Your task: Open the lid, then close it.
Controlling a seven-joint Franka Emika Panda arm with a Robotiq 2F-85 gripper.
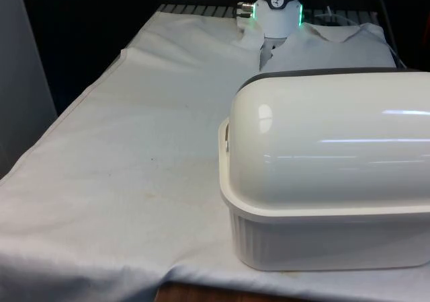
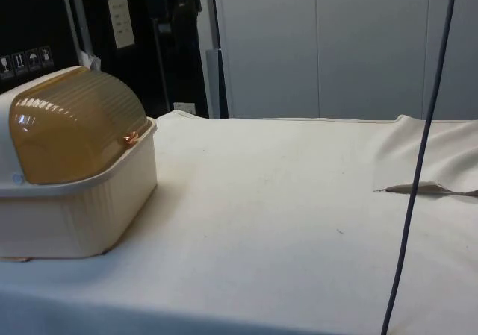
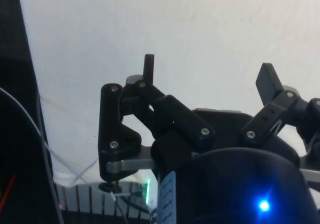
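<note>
A cream bread box [image 1: 322, 241] stands on the front view's right with its white rounded back [image 1: 322, 147] turned to that camera. From the side, its amber ribbed roll lid [image 2: 75, 126] is down, and the lid's small handle [image 2: 131, 138] rests at the front rim of the ribbed base [image 2: 82, 215]. In the wrist view my gripper [image 3: 208, 70] is open, with its black fingers [image 3: 149, 63] spread wide over bare white cloth and nothing between them.
White cloth [image 1: 134, 167] covers the table, wrinkled near the robot's base [image 1: 275, 9]. A dark cable [image 2: 418, 163] hangs down across the side view. The table's edge [image 1: 74, 103] runs along the front view's left.
</note>
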